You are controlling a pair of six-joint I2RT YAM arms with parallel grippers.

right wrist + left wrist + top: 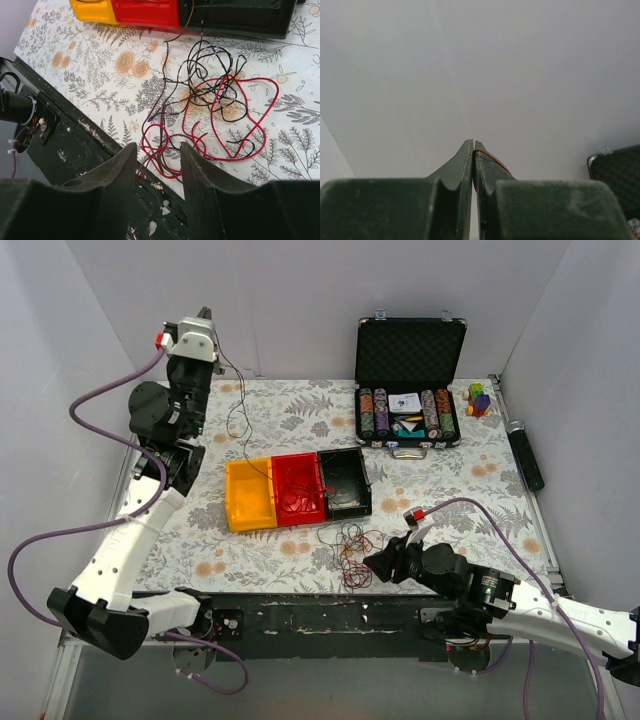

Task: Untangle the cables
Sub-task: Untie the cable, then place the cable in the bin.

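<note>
The cables (350,545) lie as a loose tangle of red, black and brown wires (210,100) on the floral tablecloth near the front edge. One thin brown wire (240,390) runs from the tangle over the bins and up to my left gripper (206,314), which is raised high at the back left. In the left wrist view that gripper (473,145) is shut on the brown wire (492,156). My right gripper (372,562) hovers low just right of the tangle. It (157,147) stands open over the tangle's near loops, with nothing between its fingers.
A row of yellow (250,495), red (300,488) and black (345,480) bins sits behind the tangle. An open poker-chip case (408,390) stands at the back, with coloured blocks (479,400) and a black cylinder (527,455) to its right. The table's dark front edge (100,145) is close by.
</note>
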